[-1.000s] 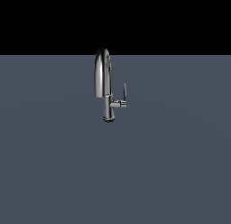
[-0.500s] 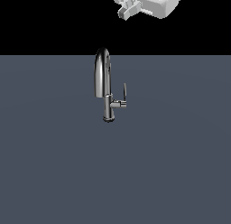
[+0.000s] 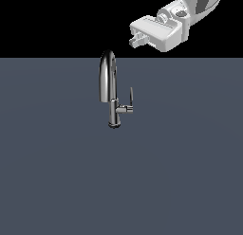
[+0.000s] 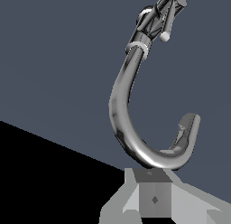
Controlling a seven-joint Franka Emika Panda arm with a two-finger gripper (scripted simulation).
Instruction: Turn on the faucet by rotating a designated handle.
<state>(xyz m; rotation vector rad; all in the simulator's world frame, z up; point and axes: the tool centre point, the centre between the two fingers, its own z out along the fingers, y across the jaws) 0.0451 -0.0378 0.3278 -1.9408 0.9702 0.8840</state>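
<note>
The chrome faucet [image 3: 108, 82] stands upright on the dark grey floor [image 3: 57, 172], its gooseneck spout arching toward the exterior view's left. The handle [image 3: 131, 96], a thin dark blade, points up from a short stub on the column's right side. My gripper [image 3: 135, 40] hangs above and to the right of the spout top, well clear of the handle, fingers pointing left. In the wrist view the spout [image 4: 121, 112] curves just beyond my gripper [image 4: 154, 193], and the handle [image 4: 173, 5] lies far off. The fingers look pressed together with nothing between them.
The white hand body and arm [image 3: 168, 28] reach in from the exterior view's upper right. The flat grey floor surrounds the faucet on all sides, with a black background behind it.
The arm was out of view a second ago. It has come in from the upper right and moved down and left toward the faucet. The faucet and handle have not moved.
</note>
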